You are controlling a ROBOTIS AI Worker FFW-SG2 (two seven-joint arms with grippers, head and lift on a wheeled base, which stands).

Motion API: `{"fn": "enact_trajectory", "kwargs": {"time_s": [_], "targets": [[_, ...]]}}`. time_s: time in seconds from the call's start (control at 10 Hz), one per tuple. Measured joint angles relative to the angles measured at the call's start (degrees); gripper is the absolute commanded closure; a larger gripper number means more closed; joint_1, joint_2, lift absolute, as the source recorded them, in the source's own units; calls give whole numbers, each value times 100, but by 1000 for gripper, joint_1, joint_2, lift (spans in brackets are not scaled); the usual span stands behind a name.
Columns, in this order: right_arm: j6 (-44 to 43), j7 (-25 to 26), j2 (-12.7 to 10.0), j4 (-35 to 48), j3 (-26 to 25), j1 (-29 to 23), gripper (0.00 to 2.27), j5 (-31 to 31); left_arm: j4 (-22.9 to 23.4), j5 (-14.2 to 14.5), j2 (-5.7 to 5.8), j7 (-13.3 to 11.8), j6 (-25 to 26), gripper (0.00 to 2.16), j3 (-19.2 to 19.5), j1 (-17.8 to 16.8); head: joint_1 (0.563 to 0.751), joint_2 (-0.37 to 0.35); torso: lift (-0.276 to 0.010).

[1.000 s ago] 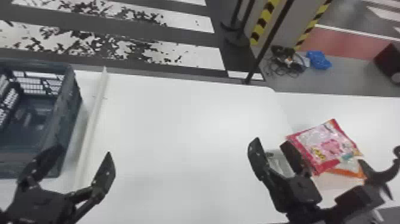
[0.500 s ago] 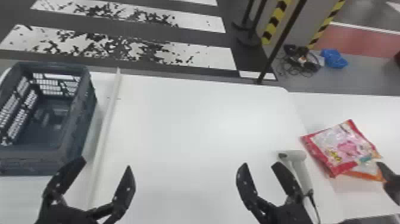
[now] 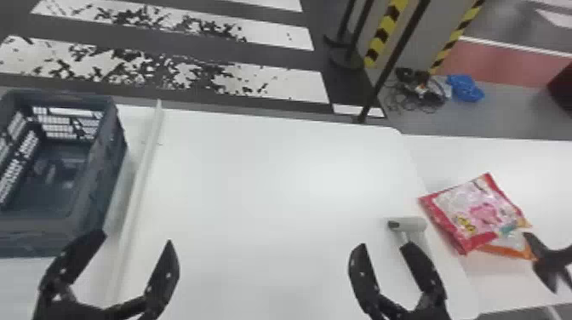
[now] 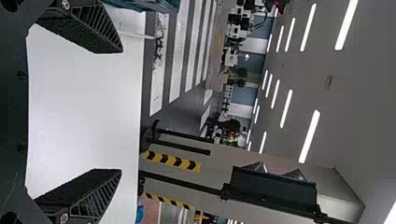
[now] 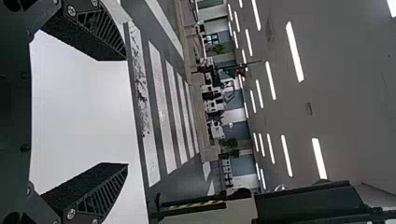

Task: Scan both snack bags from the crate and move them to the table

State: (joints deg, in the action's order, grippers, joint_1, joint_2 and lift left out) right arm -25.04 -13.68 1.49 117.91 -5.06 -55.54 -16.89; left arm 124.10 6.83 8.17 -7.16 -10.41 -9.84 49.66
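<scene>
The left claw (image 3: 137,238), near the crate (image 3: 102,183), is black, with two tapering, blade-like fingers (image 3: 164,272) on black links (image 3: 123,308), dotted with small pale screws (image 3: 63,270). The right claw (image 3: 385,245), well apart from the crate, matches it in colour and shape. Up close, both have grainy black pads (image 4: 79,184), slanted ribs (image 4: 95,198) along the fingers' sides, silvery round screws at the finger bases and a dark palm (image 4: 11,112).

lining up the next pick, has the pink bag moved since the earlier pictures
No, it hasn't moved either way. The pink bag still has its left corner by the white table's right edge, overlapping the orange bag.
</scene>
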Motion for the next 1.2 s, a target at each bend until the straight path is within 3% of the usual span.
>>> {"fn": "enact_trajectory", "kwargs": {"time_s": [1.2], "targets": [[-297, -202, 0, 42, -247, -168, 124, -67, -6, -287, -17, 117, 306, 73, -101, -10, 695, -313, -87]]}}
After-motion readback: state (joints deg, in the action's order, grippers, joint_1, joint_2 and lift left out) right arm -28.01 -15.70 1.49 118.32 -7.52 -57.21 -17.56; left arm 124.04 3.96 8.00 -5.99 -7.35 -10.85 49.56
